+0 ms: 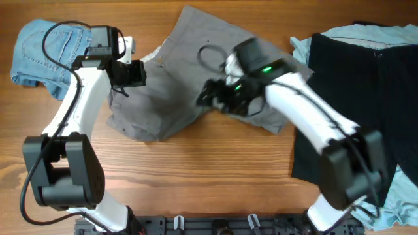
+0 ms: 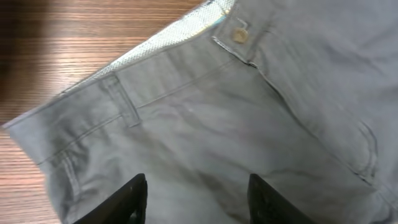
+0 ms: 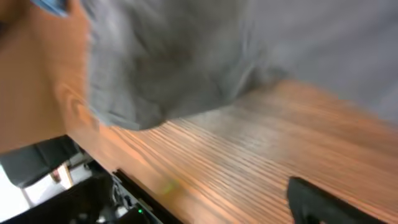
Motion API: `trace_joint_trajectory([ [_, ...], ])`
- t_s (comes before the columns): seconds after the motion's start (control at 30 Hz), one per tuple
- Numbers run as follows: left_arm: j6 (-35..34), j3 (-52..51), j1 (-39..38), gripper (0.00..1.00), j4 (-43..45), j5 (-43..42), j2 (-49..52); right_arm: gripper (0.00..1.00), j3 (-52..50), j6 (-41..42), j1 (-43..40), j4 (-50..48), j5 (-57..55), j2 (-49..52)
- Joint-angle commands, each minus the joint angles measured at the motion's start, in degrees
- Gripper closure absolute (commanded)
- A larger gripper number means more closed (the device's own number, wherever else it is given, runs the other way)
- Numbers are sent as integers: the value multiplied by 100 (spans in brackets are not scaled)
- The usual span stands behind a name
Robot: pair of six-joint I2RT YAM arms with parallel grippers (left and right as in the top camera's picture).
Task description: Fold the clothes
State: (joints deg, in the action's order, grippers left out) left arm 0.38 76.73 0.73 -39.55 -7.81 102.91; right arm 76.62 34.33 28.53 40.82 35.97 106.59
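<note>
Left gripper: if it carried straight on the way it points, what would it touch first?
The grey shorts, probably the front panel just below the waistband, between the belt loop and the button. The left gripper is open over the cloth; how far above is unclear.

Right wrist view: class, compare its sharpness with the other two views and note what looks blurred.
Right wrist: heavily smeared, the grey shorts and table grain streak. Left wrist: sharp, the button and waistband stitching read crisply. Overhead: mostly sharp; only the right gripper is slightly blurred.
</note>
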Motion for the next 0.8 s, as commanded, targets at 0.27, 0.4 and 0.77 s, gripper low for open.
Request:
trace_joint_trajectory([
  [0.27, 46, 22, 28, 45, 48, 83, 13, 36, -400, 1958, 992, -2964, -66, 1300],
  [0.4, 48, 22, 28, 45, 50, 83, 17, 96, -358, 1244, 844, -2798, -343, 1257],
  [0.77, 46, 22, 28, 45, 140, 81, 28, 96, 2494, -1202, -518, 1886, -597, -33],
])
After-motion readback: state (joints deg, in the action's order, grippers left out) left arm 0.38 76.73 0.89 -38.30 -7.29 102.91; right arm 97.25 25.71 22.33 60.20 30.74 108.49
